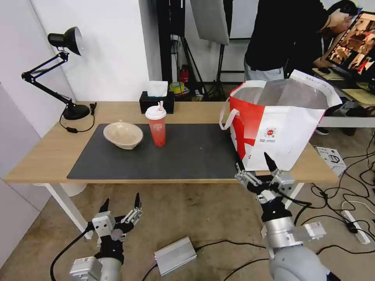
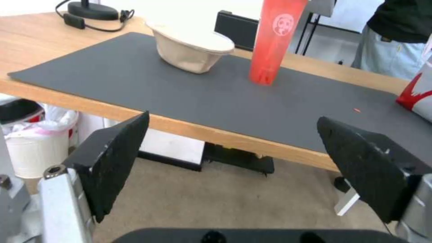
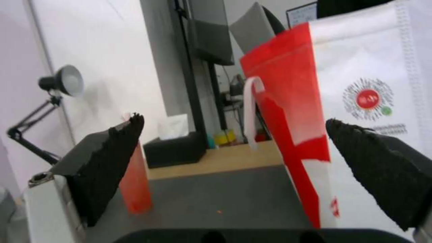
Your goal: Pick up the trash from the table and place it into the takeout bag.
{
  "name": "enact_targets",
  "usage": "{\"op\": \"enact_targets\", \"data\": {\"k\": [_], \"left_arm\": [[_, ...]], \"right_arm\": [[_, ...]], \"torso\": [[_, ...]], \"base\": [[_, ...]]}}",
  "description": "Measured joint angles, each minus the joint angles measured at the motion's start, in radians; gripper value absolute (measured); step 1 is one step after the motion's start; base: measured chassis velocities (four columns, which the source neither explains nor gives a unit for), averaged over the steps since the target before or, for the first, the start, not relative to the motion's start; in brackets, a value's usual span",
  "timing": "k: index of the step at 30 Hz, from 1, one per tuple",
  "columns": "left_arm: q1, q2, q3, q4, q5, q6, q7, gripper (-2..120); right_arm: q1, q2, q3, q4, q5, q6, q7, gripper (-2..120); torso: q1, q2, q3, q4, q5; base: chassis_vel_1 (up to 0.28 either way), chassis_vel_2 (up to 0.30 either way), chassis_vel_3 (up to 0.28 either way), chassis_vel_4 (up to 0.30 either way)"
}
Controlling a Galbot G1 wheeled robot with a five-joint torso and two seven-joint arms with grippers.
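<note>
- Nearest the robot, the left end effector (image 1: 121,204) hangs low, just in front of the front edge of the table (image 1: 43,156), fingers spread wide and nothing between them; its wrist view looks up across the dark grey mat (image 2: 189,94).
- The right end effector (image 1: 254,163) sits higher, at the table's front edge, just in front of the takeout bag (image 1: 281,128). Its black pads (image 3: 108,168) are wide apart and empty, touching neither bag nor table as far as the pictures tell.
- The takeout bag stands upright on the right end of the table, mouth open, foil lining showing. It looks soft-walled and likely to shift if bumped.
- On to the mat: the red drink cup (image 1: 157,127) stands upright mid-table with its white lid on. It is probably thin-walled and easily tipped, and how full it is cannot be told. A grip around the middle of the body, squeezed gently, looks safest.
- Just beside it, toward the robot's left, the beige pulp bowl (image 1: 123,135) rests on the mat, slightly tilted. It should be very light and fairly stiff, too wide to span, so pinching the rim seems the way.
- Farthest back, a black tissue box (image 1: 156,100) sits behind the cup, with a desk lamp (image 1: 58,70) at the far left corner.
</note>
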Motion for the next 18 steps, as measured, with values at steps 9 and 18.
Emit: {"op": "enact_targets", "data": {"k": [9, 18], "left_arm": [[0.002, 0.004, -0.003, 0.0, 0.002, 0.0, 0.001, 100], [0.006, 0.003, -0.005, -0.005, 0.0, -0.001, 0.001, 100]], "right_arm": [[-0.048, 0.0, -0.015, -0.002, -0.03, -0.002, 0.004, 100], [-0.108, -0.021, -0.012, 0.017, -0.038, -0.048, 0.002, 100]], "torso": [[0.0, 0.0, 0.0, 0.0, 0.0], [0.0, 0.0, 0.0, 0.0, 0.0002]], "base": [[0.0, 0.0, 0.0, 0.0], [0.0, 0.0, 0.0, 0.0]]}}
